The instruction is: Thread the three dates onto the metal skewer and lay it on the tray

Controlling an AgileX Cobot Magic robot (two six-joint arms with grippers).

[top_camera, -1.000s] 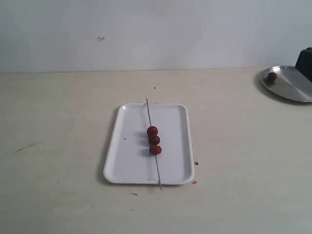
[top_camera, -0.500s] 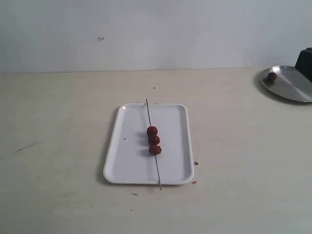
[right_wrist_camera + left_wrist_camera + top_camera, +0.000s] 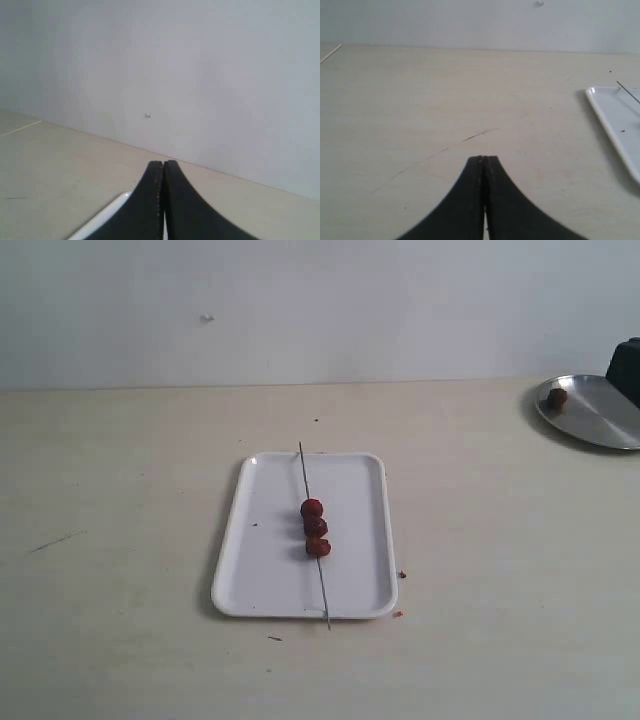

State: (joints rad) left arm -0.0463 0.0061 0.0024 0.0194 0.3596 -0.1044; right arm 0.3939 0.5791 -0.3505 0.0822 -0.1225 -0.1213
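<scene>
The white tray [image 3: 270, 560] lies in the middle of the table. The thin metal skewer [image 3: 306, 480] rests lengthwise across it, both ends reaching just past the rim. Three dark red dates [image 3: 315, 527] sit threaded on it in a tight row near the tray's middle. Neither arm shows in the exterior view. My left gripper [image 3: 484, 159] is shut with nothing between its fingers, over bare table beside the tray's corner [image 3: 615, 115] and the skewer tip [image 3: 627, 92]. My right gripper [image 3: 163, 163] is shut and empty, with a white tray edge [image 3: 102, 215] showing behind it.
A round steel plate [image 3: 600, 415] with one lone date [image 3: 557, 397] sits at the far right, next to a dark object [image 3: 628, 370] at the frame's edge. Small red crumbs [image 3: 399, 613] lie off the tray's near right corner. A wall backs the table.
</scene>
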